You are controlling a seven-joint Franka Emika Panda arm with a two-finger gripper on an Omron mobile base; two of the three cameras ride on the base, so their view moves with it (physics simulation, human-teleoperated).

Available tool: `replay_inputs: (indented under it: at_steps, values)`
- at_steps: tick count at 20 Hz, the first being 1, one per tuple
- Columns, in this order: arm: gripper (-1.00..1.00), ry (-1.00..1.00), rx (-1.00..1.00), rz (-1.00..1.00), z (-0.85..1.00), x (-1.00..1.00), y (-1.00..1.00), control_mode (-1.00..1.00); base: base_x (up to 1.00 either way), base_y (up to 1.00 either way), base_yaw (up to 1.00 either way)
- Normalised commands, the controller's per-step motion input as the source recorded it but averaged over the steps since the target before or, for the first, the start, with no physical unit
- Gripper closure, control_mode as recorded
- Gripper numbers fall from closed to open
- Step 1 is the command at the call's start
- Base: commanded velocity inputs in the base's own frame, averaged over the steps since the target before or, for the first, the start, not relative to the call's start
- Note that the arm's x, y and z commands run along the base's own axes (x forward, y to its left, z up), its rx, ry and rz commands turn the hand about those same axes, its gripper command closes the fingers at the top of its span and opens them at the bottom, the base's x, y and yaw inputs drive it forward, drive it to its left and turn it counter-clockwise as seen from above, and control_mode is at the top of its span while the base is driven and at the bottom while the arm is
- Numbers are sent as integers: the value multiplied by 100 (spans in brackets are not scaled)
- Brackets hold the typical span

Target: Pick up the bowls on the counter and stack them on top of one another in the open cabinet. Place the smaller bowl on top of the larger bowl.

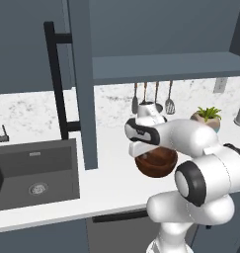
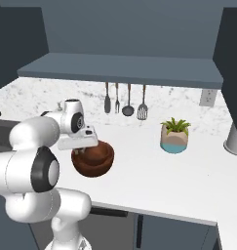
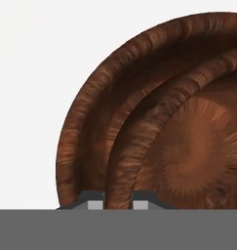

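My gripper [image 3: 113, 201] clamps the rim of the smaller bowl [image 3: 168, 136], one fingertip [image 3: 94, 201] on each side of the wooden wall at the bottom of the hand view. In the left base view the larger bowl [image 1: 156, 162] stands at centre, on the counter [image 1: 111, 185], right of the cabinet [image 1: 84, 74] door. A potted plant [image 2: 175, 134] stands right of centre.

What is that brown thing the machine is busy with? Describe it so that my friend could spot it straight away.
Look at the long white counter, under the row of utensils hanging on the wall. Left of the small potted plant, right under the arm's hand, is a round bowl of glossy reddish-brown wood. It sits inside a larger dark wood bowl, and the gripper grips its rim.
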Motion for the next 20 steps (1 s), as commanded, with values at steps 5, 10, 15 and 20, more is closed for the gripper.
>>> replay_inputs:
  at_steps: [5,10,15,20]
  values:
    - [100,0,0,3,-8,8,-2,-100,0,0,0]
    - [-100,0,0,4,-11,15,-1,-100,0,0,0]
    - [-100,0,0,2,-1,0,0,-100,0,0,0]
    - [-100,0,0,0,25,-4,6,-100,0,0,0]
